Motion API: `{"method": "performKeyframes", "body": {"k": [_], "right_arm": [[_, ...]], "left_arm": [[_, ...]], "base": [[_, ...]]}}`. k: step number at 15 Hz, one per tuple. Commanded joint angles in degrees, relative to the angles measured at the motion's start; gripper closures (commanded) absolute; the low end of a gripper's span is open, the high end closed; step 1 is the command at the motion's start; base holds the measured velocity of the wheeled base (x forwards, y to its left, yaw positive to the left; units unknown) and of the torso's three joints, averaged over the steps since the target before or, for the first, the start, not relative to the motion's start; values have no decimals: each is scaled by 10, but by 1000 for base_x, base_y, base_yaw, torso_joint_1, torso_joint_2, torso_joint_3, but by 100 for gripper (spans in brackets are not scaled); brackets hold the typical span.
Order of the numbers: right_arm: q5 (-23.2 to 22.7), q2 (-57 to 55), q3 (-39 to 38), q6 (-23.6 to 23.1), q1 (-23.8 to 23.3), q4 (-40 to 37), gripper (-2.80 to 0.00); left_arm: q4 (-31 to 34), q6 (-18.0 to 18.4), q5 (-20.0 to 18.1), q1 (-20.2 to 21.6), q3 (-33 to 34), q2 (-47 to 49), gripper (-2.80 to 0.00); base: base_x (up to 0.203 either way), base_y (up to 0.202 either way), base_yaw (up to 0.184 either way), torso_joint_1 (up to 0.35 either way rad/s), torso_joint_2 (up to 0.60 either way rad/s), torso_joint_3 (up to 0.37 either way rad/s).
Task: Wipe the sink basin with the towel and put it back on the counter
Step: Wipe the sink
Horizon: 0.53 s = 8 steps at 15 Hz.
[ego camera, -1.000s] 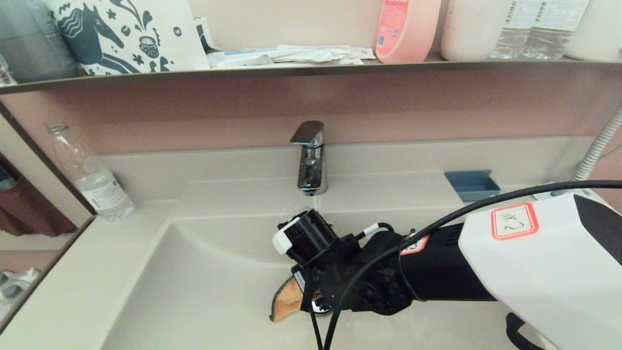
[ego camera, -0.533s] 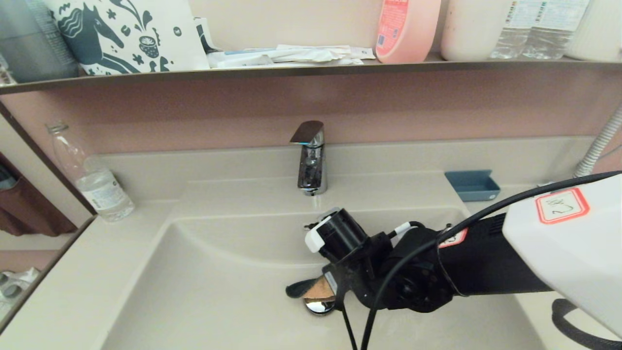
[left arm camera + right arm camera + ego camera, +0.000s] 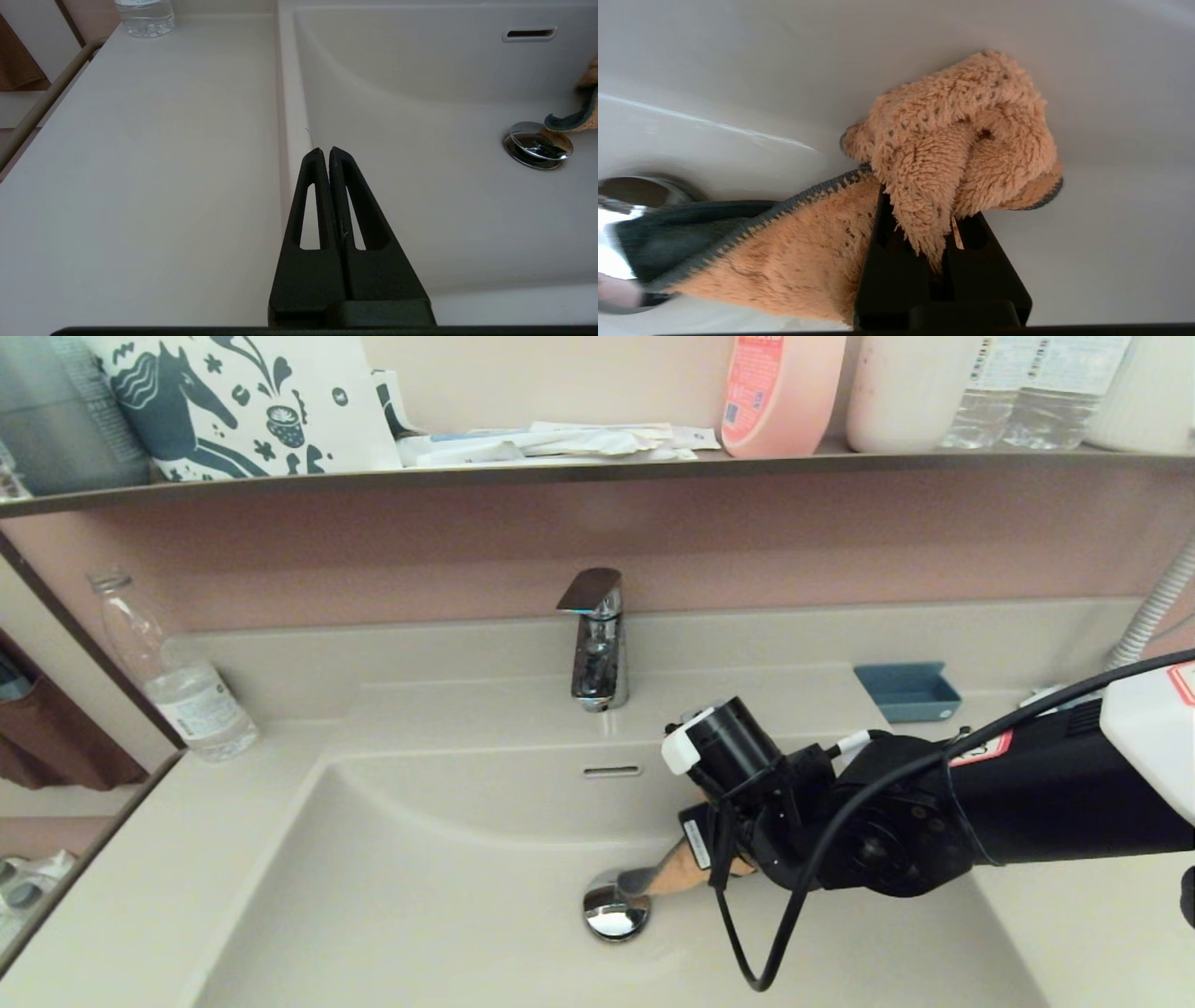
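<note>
The beige sink basin (image 3: 420,896) has a slot overflow (image 3: 611,771) in its back wall and a chrome drain plug (image 3: 615,915). My right gripper (image 3: 931,205) is shut on the tan fuzzy towel (image 3: 962,135), which bunches over the fingertips and presses against the basin (image 3: 738,70). In the head view the towel (image 3: 667,879) trails from under the right wrist to just right of the plug, one dark-edged corner lying over it. My left gripper (image 3: 325,151) is shut and empty, parked above the basin's left rim beside the counter (image 3: 140,163). It is out of the head view.
A chrome faucet (image 3: 595,639) stands behind the basin. A water bottle (image 3: 182,677) sits at the counter's back left and a blue dish (image 3: 906,691) at the back right. A dark-edged shelf (image 3: 597,471) above carries bottles and packets. A ribbed hose (image 3: 1148,616) hangs at right.
My right arm has swept the towel rightward across the basin floor, from left of the drain plug to its right, uncovering the plug and the overflow slot.
</note>
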State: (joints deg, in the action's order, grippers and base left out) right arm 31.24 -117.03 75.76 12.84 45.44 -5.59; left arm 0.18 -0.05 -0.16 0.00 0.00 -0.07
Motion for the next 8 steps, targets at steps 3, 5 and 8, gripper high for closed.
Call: {"method": "performKeyframes", "body": {"k": [3,5,8], "right_arm": [[0,-25,26,1,28,1,0],[1,-60,60,0,44,1,0],[3,-76,86,-4,45,0,0]], "left_arm": [[0,0,0,0,0,1,0],[0,0,0,0,0,1,0],[0,0,0,0,0,1,0]], "base": [[0,0,0,0,0,0],[0,0,0,0,0,0],[0,0,0,0,0,0]]}}
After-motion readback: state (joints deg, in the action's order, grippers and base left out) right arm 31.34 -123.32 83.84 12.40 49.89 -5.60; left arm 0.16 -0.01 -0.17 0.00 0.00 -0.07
